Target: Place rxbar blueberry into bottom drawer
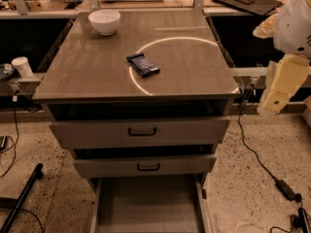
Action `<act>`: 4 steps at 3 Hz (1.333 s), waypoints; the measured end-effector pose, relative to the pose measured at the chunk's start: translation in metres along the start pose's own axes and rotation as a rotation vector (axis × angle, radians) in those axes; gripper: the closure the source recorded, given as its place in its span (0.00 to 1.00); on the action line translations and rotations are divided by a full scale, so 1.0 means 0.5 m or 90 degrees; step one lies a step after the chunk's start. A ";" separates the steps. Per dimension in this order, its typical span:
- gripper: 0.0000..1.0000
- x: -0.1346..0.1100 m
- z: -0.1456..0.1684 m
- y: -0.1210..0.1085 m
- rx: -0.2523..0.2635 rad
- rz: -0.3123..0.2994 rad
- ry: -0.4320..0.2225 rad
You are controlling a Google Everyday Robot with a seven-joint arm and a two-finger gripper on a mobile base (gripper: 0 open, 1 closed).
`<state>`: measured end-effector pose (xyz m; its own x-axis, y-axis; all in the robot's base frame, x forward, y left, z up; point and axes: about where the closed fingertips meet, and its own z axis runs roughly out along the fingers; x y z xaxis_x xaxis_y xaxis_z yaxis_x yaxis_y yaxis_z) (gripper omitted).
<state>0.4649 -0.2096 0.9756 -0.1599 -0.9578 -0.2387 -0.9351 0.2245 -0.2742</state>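
This looks like a robotics lab — cables (252,144) and a power brick (286,190) trail over the speckled floor (262,198). A black stand leg (22,195) juts in at left, and cluttered benches (146,3) run behind the drawer cabinet's tabletop (97,67). The robot's cream tool (278,87) hangs at right, beside that tabletop.

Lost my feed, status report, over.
Tool right of grey cabinet. Dark navy-blue wrapped snack bar flat on tabletop, untouched. Grey-beige bottom drawer open. Nothing between.
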 end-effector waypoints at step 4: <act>0.00 -0.030 0.080 -0.119 -0.001 -0.050 -0.047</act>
<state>0.5359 -0.2016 0.9581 -0.0629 -0.9565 -0.2850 -0.9445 0.1493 -0.2926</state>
